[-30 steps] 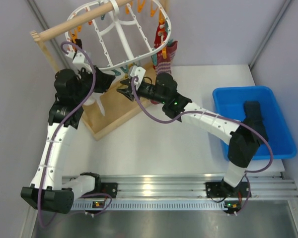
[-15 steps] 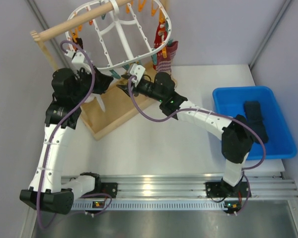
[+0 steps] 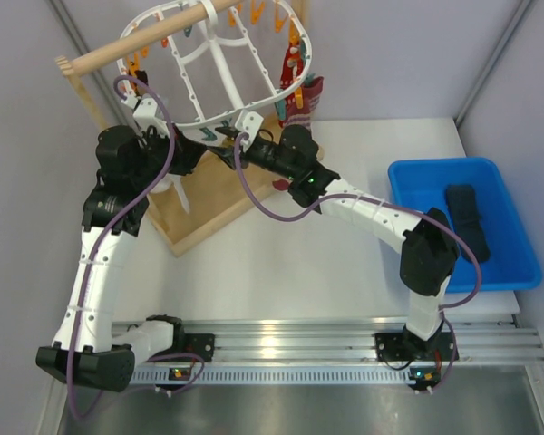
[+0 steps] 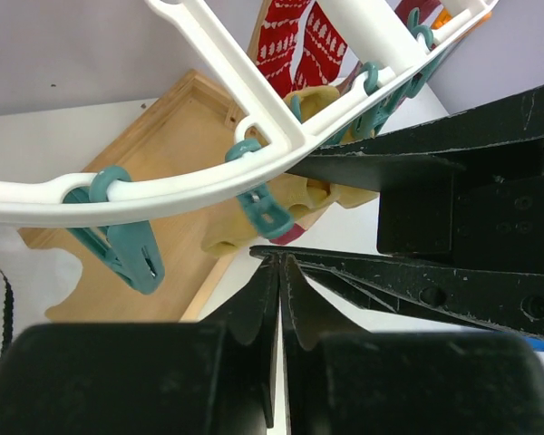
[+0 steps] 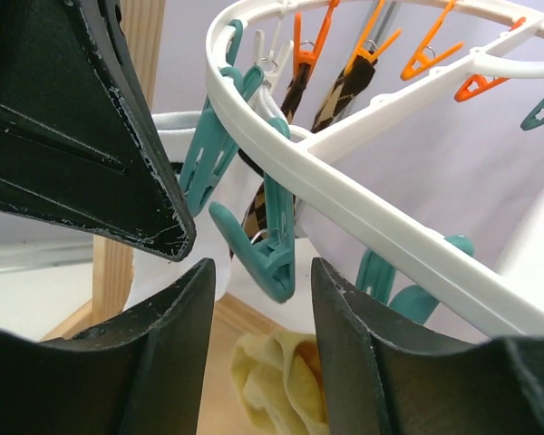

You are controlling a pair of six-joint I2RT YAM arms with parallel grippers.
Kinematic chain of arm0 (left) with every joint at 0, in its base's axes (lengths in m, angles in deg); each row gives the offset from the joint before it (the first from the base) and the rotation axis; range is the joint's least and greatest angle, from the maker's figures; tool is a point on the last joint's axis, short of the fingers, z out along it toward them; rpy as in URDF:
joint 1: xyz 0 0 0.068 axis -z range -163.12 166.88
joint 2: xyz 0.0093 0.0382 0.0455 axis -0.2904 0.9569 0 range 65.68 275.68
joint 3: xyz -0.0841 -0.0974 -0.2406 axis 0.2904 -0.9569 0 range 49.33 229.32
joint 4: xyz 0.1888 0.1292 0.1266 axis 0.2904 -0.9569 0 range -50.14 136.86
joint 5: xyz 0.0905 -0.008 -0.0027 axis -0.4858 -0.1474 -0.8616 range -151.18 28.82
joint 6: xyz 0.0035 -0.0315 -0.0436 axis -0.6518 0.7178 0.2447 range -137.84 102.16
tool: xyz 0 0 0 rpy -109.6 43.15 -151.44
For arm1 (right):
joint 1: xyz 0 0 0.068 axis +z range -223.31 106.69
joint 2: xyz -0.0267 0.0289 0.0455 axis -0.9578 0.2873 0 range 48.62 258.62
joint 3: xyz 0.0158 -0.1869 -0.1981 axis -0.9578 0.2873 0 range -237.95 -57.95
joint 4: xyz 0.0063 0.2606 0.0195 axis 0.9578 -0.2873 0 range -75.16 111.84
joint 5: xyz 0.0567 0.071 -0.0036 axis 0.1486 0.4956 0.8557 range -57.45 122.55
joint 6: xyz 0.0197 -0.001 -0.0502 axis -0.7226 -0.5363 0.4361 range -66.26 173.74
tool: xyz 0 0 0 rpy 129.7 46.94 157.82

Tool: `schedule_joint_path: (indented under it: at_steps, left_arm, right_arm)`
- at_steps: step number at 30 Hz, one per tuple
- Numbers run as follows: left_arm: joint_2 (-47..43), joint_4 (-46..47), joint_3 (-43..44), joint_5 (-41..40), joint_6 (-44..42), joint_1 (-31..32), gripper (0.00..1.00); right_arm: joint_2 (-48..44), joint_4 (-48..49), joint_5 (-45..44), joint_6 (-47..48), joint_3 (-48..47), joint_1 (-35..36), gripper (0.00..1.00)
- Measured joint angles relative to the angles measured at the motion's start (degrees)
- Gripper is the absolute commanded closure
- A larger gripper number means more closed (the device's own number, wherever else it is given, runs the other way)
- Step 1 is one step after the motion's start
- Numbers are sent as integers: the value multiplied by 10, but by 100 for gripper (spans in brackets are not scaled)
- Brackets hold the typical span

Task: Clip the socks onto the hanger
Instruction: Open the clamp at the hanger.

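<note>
Teal clip (image 5: 258,246) now sits between the parted fingers of my right hand (image 5: 263,269), which has crept up under the hanger (image 5: 372,210) rim. My left hand (image 4: 278,263), fingers together, waits just beside. The tan-yellow sock (image 5: 272,381) bunches below my right hand, apparently unclipped.

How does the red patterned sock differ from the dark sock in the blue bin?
The red patterned sock hangs from the rim of the hanger; the dark sock lies in the blue bin. The red one is patterned, the dark one plain. Both are socks.

right hand (image 3: 225,151) raised, nearer hanger (image 3: 219,117) rim
</note>
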Motion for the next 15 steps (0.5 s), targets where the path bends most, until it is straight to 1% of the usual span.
schedule_joint_path:
  at_steps: [1, 2, 5, 8, 10, 15]
  left_arm:
    - [0, 0, 0, 0, 0, 0, 90]
    - [0, 0, 0, 0, 0, 0, 84]
    - [-2, 0, 0, 1, 2, 0, 76]
    - [-8, 1, 0, 3, 4, 0, 75]
    - [-14, 1, 0, 5, 9, 0, 72]
    - [-32, 10, -7, 7, 38, -12, 70]
  right_arm:
    - [0, 0, 0, 0, 0, 0, 53]
    - [0, 1, 0, 0, 0, 0, 53]
    - [0, 2, 0, 0, 0, 0, 52]
    - [1, 10, 1, -1, 0, 0, 49]
    - [7, 22, 5, -2, 0, 1, 48]
    - [31, 38, 12, -3, -1, 1, 46]
